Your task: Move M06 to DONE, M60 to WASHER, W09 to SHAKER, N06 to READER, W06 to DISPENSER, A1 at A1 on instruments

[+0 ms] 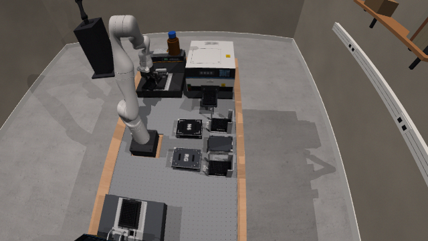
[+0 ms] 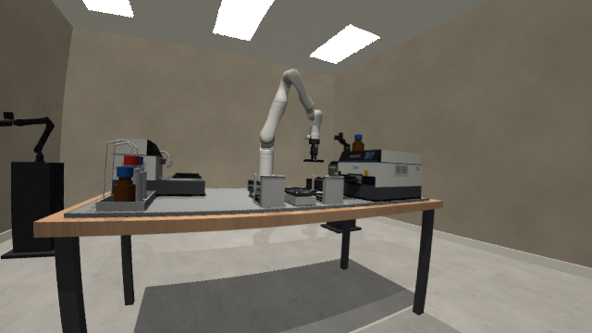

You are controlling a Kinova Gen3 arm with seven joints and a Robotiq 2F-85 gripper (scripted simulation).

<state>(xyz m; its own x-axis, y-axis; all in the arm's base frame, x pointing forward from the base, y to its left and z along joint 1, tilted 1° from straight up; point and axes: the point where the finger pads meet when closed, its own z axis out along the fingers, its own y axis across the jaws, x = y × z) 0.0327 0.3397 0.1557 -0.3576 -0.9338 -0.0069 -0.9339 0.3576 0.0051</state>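
My gripper (image 1: 151, 79) (image 2: 314, 157) hangs over the DISPENSER (image 1: 175, 90) at the back left of the deck. Its fingers stand wide on a dark plate (image 1: 148, 86) (image 2: 307, 160), held flat in the air above the DISPENSER's nest; I cannot read its label. Another dark plate (image 1: 209, 97) lies on the READER's (image 1: 210, 57) (image 2: 384, 171) drawer. A plate (image 1: 130, 212) sits in the WASHER (image 1: 157, 214) at the front left. The SHAKER (image 1: 219, 144) stands between the two stack racks (image 1: 230, 122) (image 1: 230, 167).
Nests N6 (image 1: 189, 128) and RG (image 1: 186, 158) lie mid-deck, left of the racks. A brown bottle (image 1: 172, 43) (image 2: 357, 144) stands behind the DISPENSER. The arm's base (image 1: 144, 144) is at the deck's left edge. More bottles (image 2: 124, 185) stand at the WASHER end.
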